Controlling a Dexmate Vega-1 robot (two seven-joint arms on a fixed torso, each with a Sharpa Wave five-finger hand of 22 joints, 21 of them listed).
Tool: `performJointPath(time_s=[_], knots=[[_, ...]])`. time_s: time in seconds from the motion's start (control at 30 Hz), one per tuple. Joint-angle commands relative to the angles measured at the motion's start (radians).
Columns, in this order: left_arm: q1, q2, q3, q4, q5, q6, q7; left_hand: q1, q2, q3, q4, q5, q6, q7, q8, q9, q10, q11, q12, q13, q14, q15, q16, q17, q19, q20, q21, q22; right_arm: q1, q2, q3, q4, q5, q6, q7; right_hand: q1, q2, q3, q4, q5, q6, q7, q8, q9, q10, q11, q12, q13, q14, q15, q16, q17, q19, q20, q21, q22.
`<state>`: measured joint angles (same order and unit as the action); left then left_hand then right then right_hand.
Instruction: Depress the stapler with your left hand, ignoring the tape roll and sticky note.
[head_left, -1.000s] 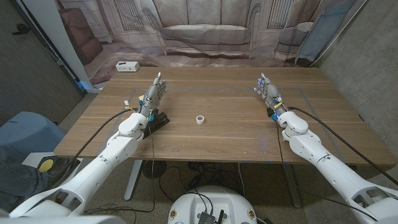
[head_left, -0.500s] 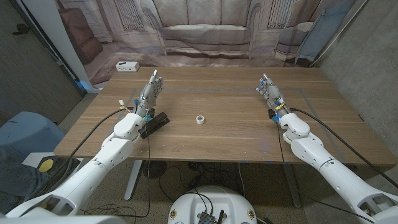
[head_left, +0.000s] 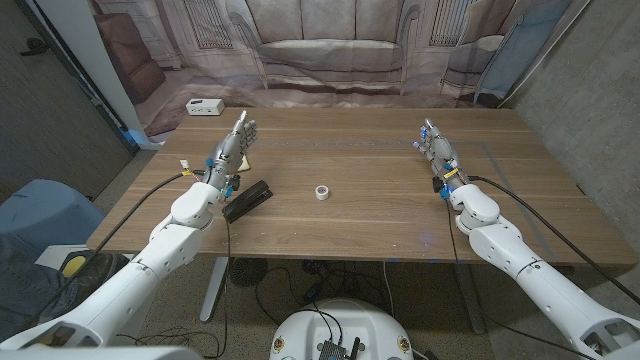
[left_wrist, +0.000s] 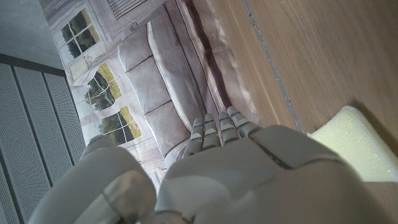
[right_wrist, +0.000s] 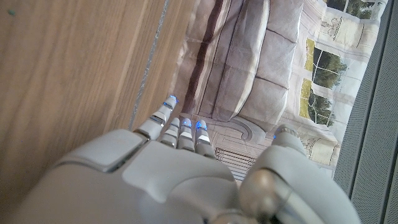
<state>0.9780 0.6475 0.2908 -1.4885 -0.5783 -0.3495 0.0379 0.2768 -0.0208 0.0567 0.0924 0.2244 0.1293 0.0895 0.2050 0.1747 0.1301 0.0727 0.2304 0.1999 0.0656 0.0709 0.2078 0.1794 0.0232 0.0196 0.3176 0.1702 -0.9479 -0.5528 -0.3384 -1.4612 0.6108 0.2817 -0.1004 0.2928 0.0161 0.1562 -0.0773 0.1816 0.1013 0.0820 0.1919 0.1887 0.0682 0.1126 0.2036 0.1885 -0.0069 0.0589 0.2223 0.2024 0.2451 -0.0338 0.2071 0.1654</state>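
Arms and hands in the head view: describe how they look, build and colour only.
Both arms have smooth, rounded white shells with white joints. A black cable runs along the outside of each forearm toward the wrist. The left hand and right hand are grey, segmented and metallic-looking, with small blue and yellow fittings at the wrists. The right hand's fingers have blue-lit tips.

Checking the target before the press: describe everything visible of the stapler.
The stapler is a black, elongated desk stapler, lying on the wooden table near its left front edge, set diagonally. It sits just beside the left arm's wrist, behind which the left robot hand reaches away with fingers extended, not on it. The tape roll lies apart to its right.
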Motion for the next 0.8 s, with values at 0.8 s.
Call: performJointPath(time_s=[0.8], knots=[[0.151, 0.089, -0.068, -0.084, 0.058, -0.098, 0.005, 0.028, 0.015, -0.002, -0.018, -0.008, 0.137, -0.004, 0.014, 0.005, 0.122, -0.008, 0.029, -0.003, 0.13, -0.007, 0.015, 0.001, 0.128, 0.028, -0.007, 0.006, -0.024, 0.009, 0.001, -0.045, -0.053, 0.019, -0.063, 0.003, 0.01, 0.002, -0.014, 0.004, 0.028, 0.009, 0.012, 0.0, 0.036, -0.001, 0.01, 0.003, 0.052, -0.007, 0.011, 0.005, 0.055, -0.011, 0.007, 0.005]])
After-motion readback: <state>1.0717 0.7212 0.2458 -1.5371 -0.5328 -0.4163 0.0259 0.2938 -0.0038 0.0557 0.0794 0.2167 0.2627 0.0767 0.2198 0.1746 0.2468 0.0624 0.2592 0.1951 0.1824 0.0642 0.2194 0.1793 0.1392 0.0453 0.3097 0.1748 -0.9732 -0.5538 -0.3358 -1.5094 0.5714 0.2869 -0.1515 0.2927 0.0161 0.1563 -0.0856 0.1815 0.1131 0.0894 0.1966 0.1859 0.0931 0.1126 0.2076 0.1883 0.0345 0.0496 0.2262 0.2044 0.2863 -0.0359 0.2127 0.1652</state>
